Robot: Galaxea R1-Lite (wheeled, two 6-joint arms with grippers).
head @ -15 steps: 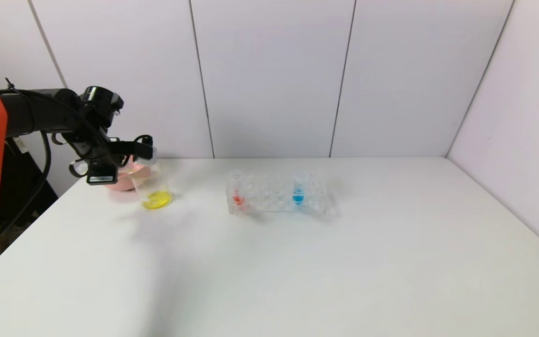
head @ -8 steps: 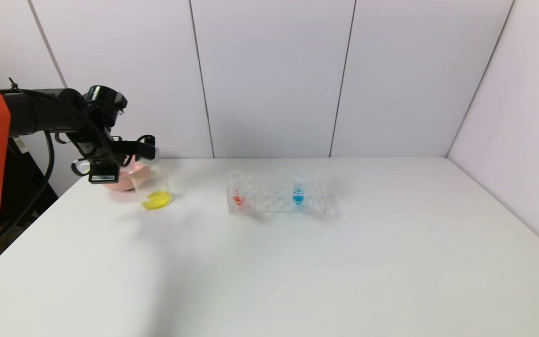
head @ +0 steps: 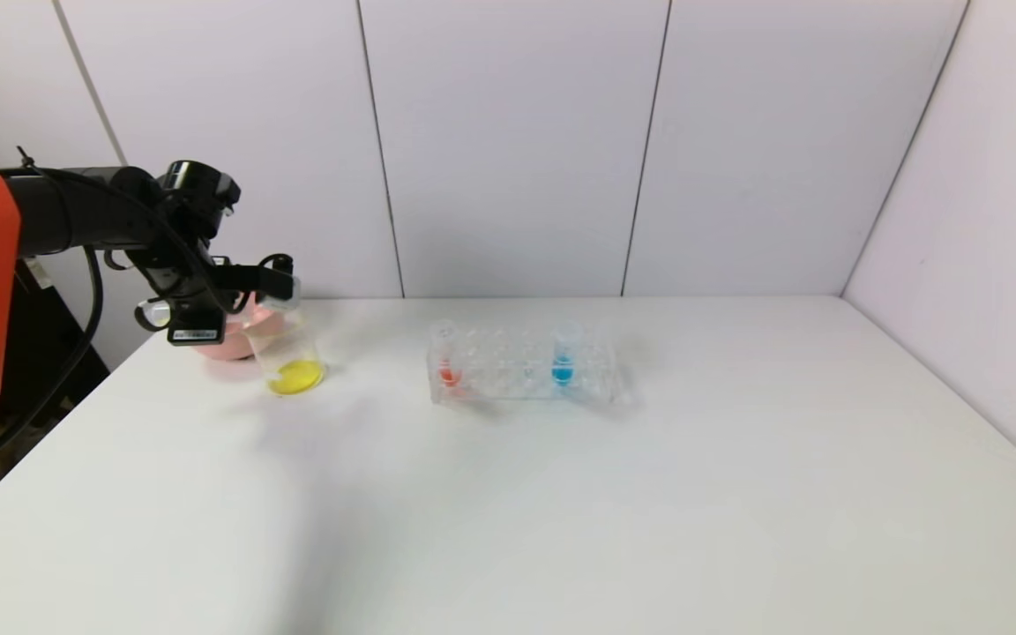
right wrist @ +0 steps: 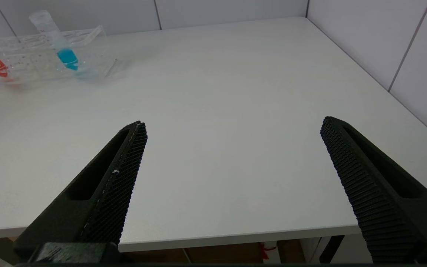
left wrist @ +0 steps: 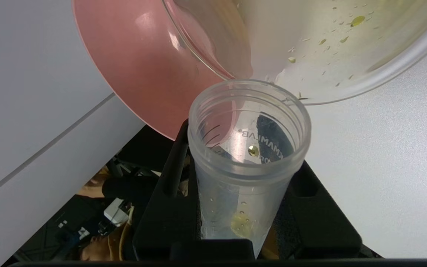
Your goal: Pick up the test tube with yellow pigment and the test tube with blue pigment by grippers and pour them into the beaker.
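1. My left gripper (head: 283, 284) is up at the beaker's (head: 286, 353) rim, fingers clamped on the test tube with yellow pigment (left wrist: 248, 163), which is tipped so its mouth points at the beaker's open top
2. In the left wrist view that tube looks pretty much drained, just a few yellow drops clinging inside, its open mouth right at the beaker's lip
3. The beaker has a bright yellow puddle at its bottom and small yellow flecks on its inner wall; a pink bowl (head: 226, 339) sits just behind it, on the side away from the rack
4. The test tube with blue pigment (head: 564, 354) is upright in the clear tube rack (head: 521, 366), well apart from the beaker, with a red-orange tube (head: 446, 357) standing at the rack's end nearer the beaker
5. My right gripper (right wrist: 232, 163) is held well above the white table (head: 649, 494), on the far side of the rack from the beaker, fingers spread wide with nothing between them
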